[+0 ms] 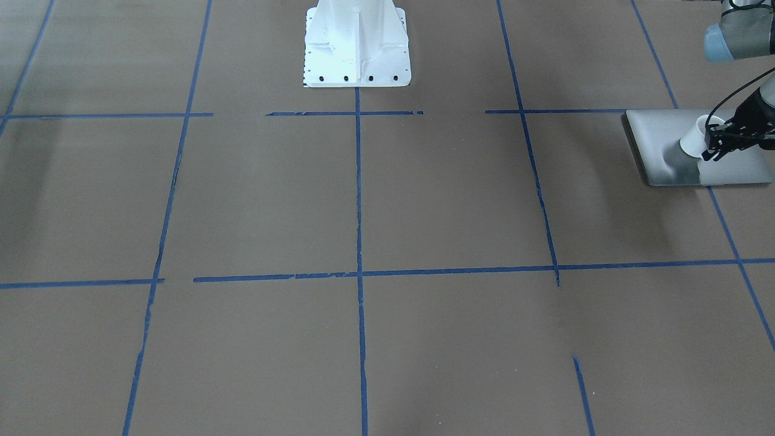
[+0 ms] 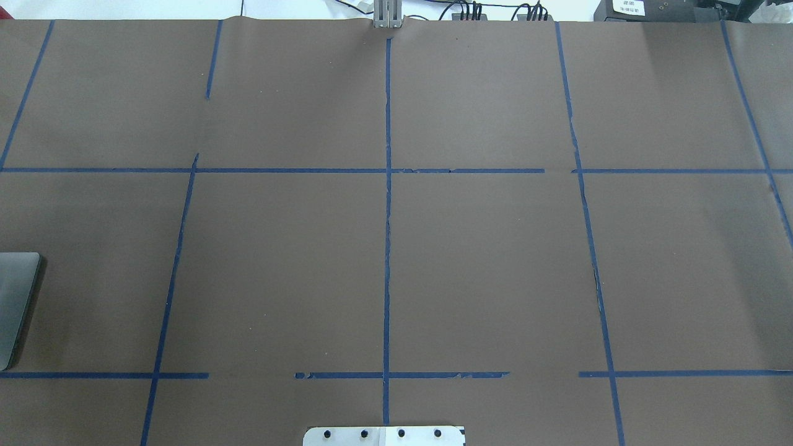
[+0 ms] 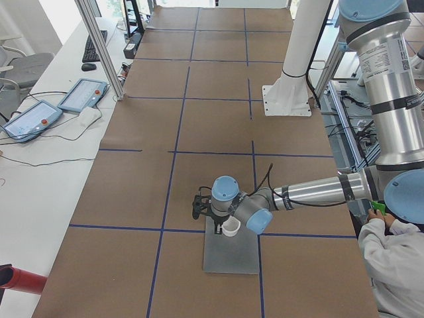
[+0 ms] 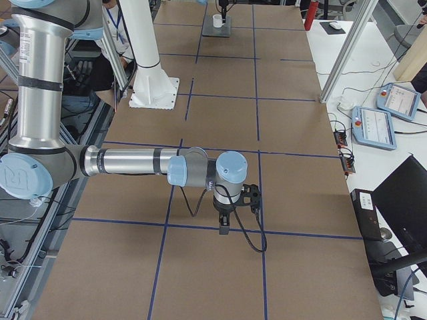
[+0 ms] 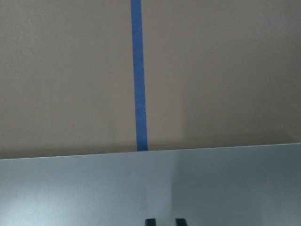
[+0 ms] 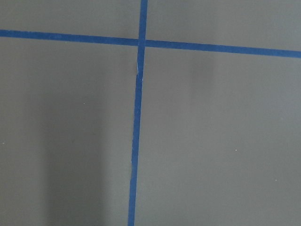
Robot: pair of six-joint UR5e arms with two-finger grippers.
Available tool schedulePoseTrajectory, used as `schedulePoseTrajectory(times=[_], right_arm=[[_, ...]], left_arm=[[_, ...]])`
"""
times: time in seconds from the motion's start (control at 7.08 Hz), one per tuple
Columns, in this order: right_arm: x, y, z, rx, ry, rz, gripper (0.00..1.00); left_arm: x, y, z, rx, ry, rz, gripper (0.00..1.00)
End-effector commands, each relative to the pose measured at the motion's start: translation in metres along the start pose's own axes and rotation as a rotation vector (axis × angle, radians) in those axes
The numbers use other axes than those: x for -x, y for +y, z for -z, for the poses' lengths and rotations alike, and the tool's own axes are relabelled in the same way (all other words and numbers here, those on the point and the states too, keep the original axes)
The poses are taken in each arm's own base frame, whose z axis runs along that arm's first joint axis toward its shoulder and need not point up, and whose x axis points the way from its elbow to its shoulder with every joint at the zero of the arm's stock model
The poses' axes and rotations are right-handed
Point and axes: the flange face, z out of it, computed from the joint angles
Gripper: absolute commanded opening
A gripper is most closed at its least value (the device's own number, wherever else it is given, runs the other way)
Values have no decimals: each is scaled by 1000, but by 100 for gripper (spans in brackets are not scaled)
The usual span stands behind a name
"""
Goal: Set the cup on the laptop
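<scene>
The white cup stands on the silver-grey laptop at the table's end on my left side. It also shows in the exterior left view and, small and far, in the exterior right view. My left gripper hangs over the laptop right beside the cup, on the side away from my base. In the left wrist view its fingertips sit close together with nothing between them, over the laptop lid; the cup is out of that view. My right gripper points down over bare table; I cannot tell its state.
My white base pedestal stands at the table's rear middle. Blue tape lines grid the brown table. Only the laptop's corner shows in the overhead view. An operator sits near my left arm. Teach pendants lie off the far side.
</scene>
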Motion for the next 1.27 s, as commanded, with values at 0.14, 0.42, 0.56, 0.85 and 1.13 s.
schedulePoseTrajectory(times=[0.14,0.42,0.56,0.85,1.13], right_arm=[[0,0,0,0,0,0,100],[0,0,0,0,0,0,100],[0,0,0,-1,0,1,100],[0,0,0,0,0,0,100],[0,0,0,-1,0,1,100]], left_arm=[[11,-4,10,-29,-3,-11,100],[47,-20,50,-129,-24,-44,100],[61,-28,62,-126,-44,-44,100],[107,-78,121,-110,-115,-78,100],[147,-108,193,-48,-136,-62,100]])
